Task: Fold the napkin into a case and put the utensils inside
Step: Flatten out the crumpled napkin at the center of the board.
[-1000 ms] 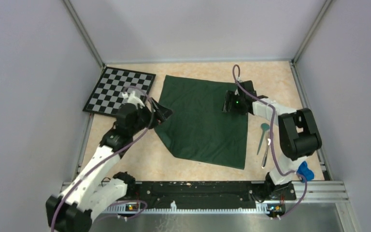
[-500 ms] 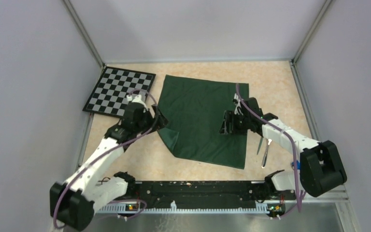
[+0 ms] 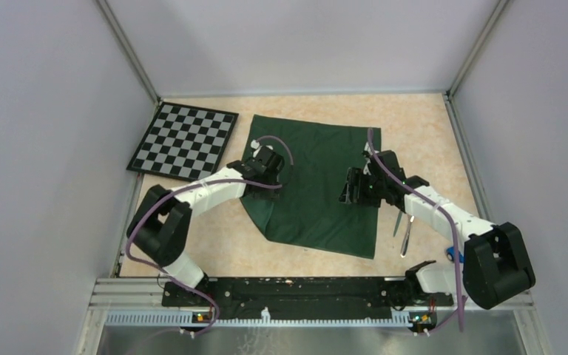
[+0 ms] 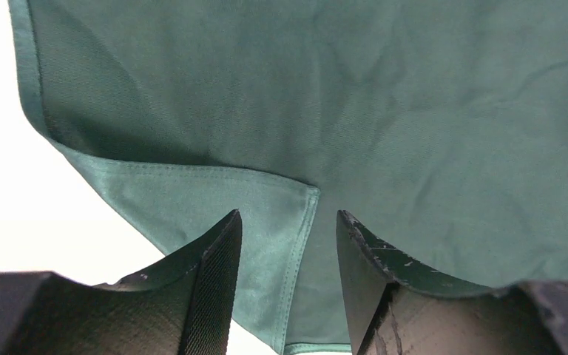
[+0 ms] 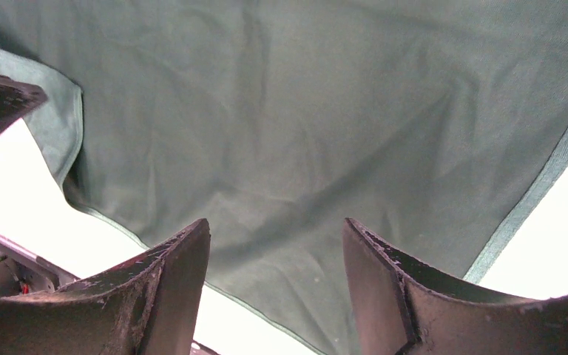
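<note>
The dark green napkin (image 3: 310,200) lies spread on the table, its left corner folded over onto itself. My left gripper (image 3: 270,176) is open over that folded corner; in the left wrist view the flap (image 4: 266,211) lies flat between the fingers of that gripper (image 4: 288,225). My right gripper (image 3: 351,188) is open and empty above the napkin's right part, and shows over the cloth (image 5: 303,111) in the right wrist view (image 5: 275,229). The utensils (image 3: 406,237) lie right of the napkin, partly hidden under the right arm. No case is in view.
A checkered board (image 3: 185,139) lies at the far left. A blue toy car (image 3: 455,254) sits by the right arm's base. Grey walls with metal posts enclose the table on three sides.
My left gripper moved down over the napkin, laying its left corner on the cloth. My right gripper moved nearer along the napkin's right part, its arm now over the utensils.
</note>
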You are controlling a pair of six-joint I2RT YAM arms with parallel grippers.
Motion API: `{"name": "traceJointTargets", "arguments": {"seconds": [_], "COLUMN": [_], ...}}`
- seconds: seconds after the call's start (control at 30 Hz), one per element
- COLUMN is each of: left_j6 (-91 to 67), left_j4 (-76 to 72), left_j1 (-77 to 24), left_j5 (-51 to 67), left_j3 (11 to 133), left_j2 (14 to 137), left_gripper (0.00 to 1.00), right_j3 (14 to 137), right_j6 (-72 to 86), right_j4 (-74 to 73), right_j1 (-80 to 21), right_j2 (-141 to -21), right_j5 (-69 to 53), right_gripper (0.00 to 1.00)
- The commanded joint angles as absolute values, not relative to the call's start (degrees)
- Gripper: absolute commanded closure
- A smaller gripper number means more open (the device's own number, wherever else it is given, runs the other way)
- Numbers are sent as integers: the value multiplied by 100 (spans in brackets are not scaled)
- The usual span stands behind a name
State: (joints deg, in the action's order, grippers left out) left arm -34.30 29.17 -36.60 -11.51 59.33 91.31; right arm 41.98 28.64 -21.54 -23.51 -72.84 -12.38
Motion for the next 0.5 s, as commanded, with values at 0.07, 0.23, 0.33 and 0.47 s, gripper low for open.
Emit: {"name": "traceJointTargets", "arguments": {"seconds": [0.07,0.23,0.33,0.47], "left_j6": [-3339,-3348,-3354,-3368], "left_j4": [2845,2791,2716,2796], "left_j1": [-3649,-3660,-3671,-3694], "left_j5": [-1141,-1179,-1128,-1314], "left_j3": [6245,6157,6062,6042], "left_j2": [9650,9865,9923,9993], "left_gripper": [47,49,50,56], "right_j3": [4067,4038,3989,3879], "right_j6": [3060,3007,3006,3089], "right_j4": [-1743,-1741,-1696,-1581], "right_j1": [-2329,-2325,-2321,-2328], "right_j2": [-7116,-7209,-7225,-7320], "right_j5": [-1043,-1023,-998,-935], "right_gripper": [35,35,35,35]}}
